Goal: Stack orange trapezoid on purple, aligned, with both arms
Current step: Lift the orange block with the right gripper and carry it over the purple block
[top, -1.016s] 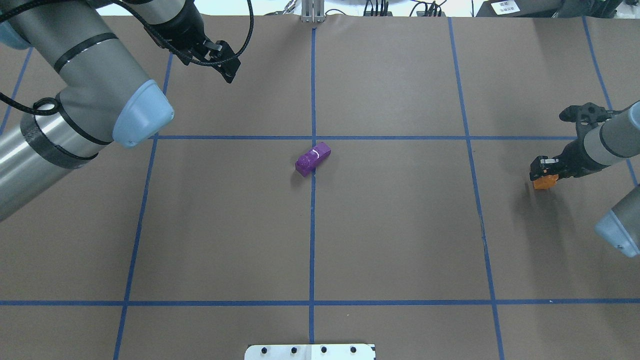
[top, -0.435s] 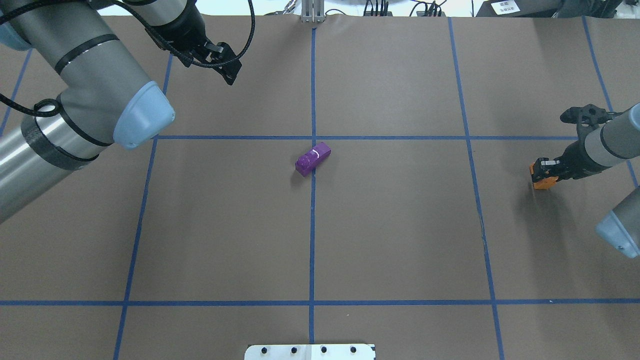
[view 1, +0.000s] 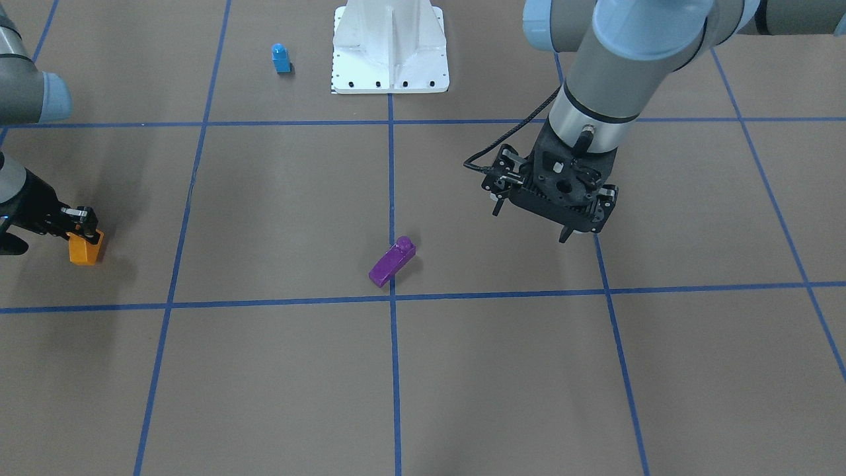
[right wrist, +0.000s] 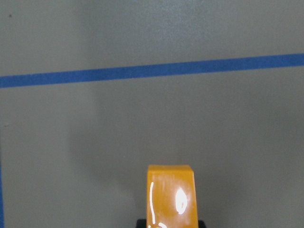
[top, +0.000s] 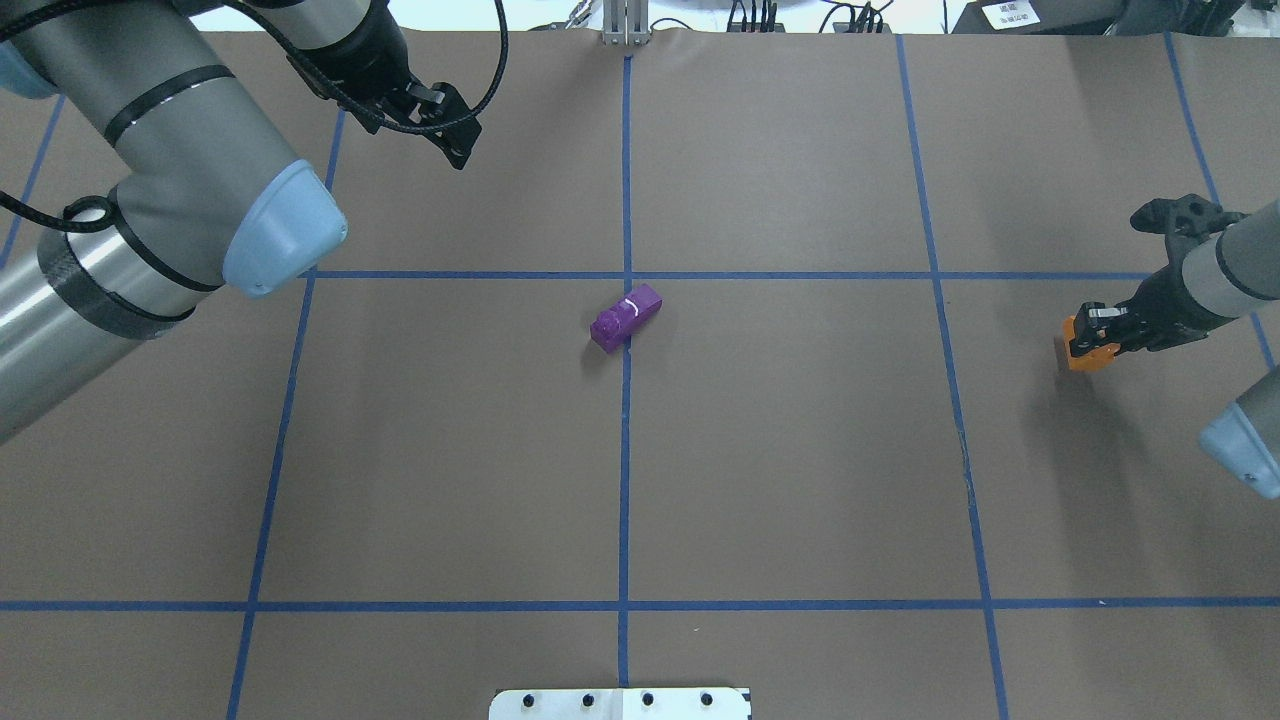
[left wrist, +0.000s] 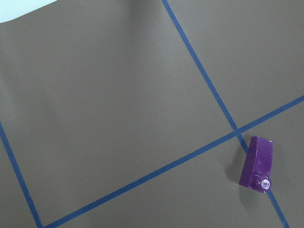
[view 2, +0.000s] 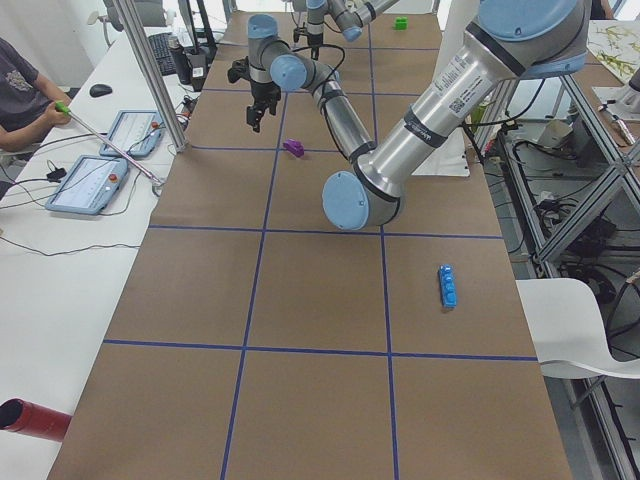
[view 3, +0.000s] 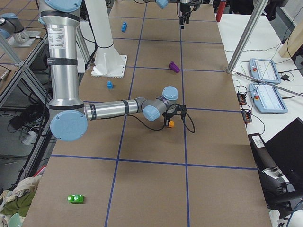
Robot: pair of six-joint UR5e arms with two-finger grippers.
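The orange trapezoid (top: 1088,354) is clamped in the right pincer (top: 1092,338) near the right edge of the desk (top: 800,450) and has risen slightly in the last second, so the lift looks begun. The purple (top: 627,317) lies unmoved at the centre, well apart. The left pincer (view 1: 531,223) hangs near it, spread apart and empty.

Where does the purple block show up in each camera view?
Front-facing: purple block at centre, just above the tape crossing.
Overhead: centre, just below that crossing.
Exterior left: far up the table, upper middle.
Exterior right: upper middle.
Left wrist: lower right.
Right wrist: not in it; only the orange trapezoid shows.
Shared landmark: the blue tape crossing beside the block.
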